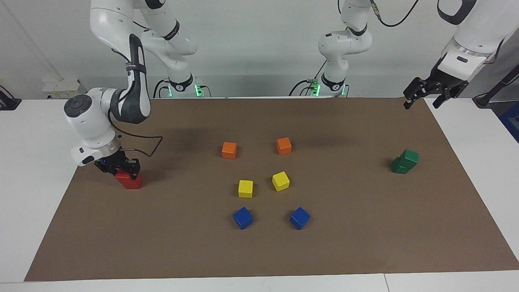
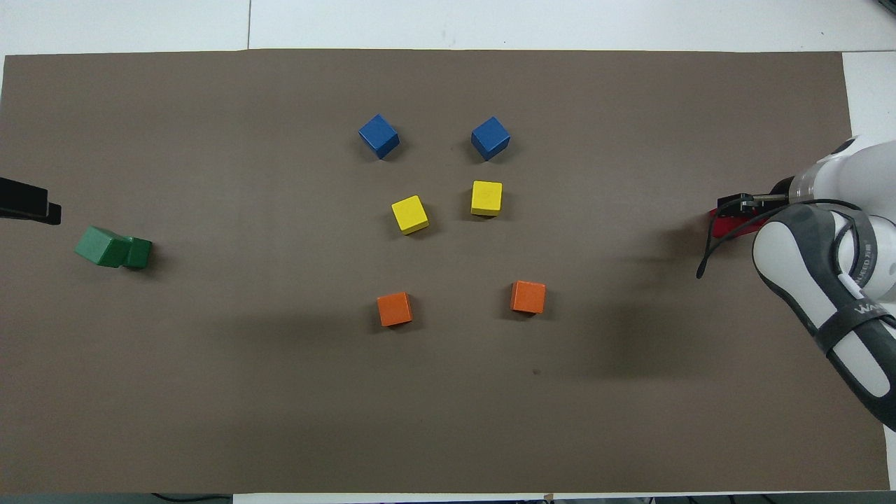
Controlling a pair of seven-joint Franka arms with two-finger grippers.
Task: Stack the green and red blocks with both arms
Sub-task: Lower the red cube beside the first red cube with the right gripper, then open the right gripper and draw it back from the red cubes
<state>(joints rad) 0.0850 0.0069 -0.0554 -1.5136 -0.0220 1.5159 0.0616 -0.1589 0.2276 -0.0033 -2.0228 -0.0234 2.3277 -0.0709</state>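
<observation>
Right gripper (image 1: 123, 170) sat on red stack (image 1: 130, 181), grip indeterminate. Left gripper (image 1: 421, 98) waited raised, jaws apart. Green stack (image 1: 405, 161) stood skewed. Orange (image 1: 229, 150), yellow (image 1: 245, 188), blue cubes (image 1: 243, 217) occupied mat centre.

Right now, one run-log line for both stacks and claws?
green stack: done, top cube skewed | red stack: right claw on top cube | left claw: open, raised over mat's left edge

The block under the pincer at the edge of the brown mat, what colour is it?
Bright red; the facing view shows it best, under the right pincer.
</observation>
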